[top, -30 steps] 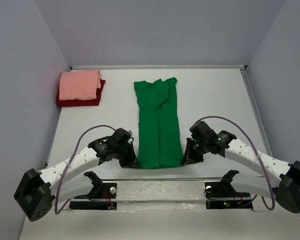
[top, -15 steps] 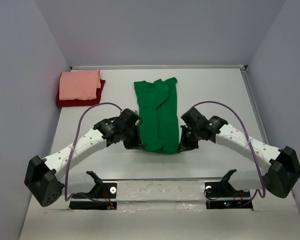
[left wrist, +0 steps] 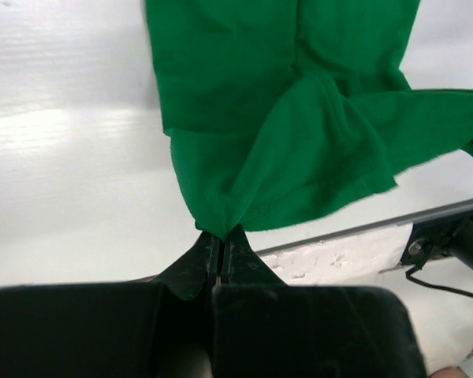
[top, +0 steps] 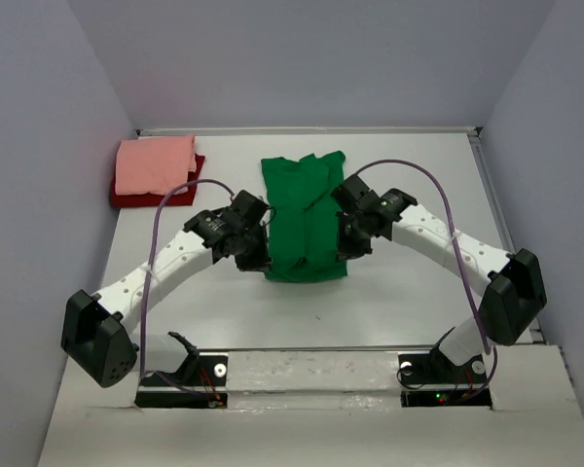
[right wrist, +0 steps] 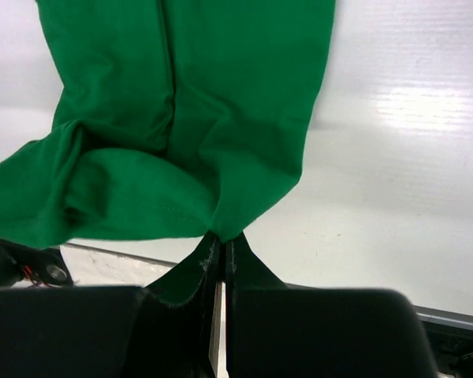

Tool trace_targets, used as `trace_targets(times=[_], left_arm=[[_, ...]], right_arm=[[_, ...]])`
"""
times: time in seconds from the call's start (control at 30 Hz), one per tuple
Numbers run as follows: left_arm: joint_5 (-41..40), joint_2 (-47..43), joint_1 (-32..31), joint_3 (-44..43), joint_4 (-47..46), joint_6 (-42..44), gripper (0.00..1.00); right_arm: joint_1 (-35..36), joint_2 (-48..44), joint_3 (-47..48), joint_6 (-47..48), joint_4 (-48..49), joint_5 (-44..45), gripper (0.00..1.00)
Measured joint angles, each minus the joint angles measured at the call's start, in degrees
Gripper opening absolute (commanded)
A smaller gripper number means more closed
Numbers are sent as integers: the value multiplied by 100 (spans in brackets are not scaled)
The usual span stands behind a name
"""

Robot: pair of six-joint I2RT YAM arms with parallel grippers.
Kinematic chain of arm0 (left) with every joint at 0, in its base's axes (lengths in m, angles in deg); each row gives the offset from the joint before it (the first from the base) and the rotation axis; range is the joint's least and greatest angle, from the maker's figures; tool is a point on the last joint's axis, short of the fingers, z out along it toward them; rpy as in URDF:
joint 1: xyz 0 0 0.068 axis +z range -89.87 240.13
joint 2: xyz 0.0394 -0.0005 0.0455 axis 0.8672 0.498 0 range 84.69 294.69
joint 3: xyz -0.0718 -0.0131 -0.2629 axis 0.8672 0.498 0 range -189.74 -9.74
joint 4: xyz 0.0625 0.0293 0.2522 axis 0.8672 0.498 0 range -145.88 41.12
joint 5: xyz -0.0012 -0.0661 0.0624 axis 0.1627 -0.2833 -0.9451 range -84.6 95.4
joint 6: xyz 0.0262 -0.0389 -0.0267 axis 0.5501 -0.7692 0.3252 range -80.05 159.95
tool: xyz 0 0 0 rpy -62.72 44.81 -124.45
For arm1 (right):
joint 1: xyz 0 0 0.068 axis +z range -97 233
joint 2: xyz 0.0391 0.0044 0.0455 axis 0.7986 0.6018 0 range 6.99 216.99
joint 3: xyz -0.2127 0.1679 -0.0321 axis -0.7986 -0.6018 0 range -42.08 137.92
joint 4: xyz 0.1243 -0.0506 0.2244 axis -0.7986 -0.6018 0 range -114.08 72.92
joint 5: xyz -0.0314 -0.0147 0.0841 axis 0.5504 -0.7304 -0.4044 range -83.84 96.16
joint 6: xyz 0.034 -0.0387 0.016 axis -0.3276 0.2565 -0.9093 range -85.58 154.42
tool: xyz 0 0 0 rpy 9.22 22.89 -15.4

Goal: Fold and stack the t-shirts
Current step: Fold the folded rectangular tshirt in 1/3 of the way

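The left end effector [left wrist: 219,236] and right end effector [right wrist: 222,236] are each clamping a near hem corner of the green fabric t-shirt [top: 305,204], which is sagging limp and light mid white counter [top: 419,292], so corner holds seem best.

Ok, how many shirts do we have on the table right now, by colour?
green shirt: 1
pink shirt: 1
red shirt: 1
Total: 3
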Motion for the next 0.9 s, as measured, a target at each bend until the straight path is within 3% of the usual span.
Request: trace_targets(times=[0.33, 0.9], left_arm=[[103, 621, 911, -514, -164, 590, 0], [254, 2061, 1202, -1399, -457, 1163, 0]], right_arm=[[-564, 295, 306, 249, 52, -39, 0], [-1191, 1633, 1016, 1036, 332, -278, 0]])
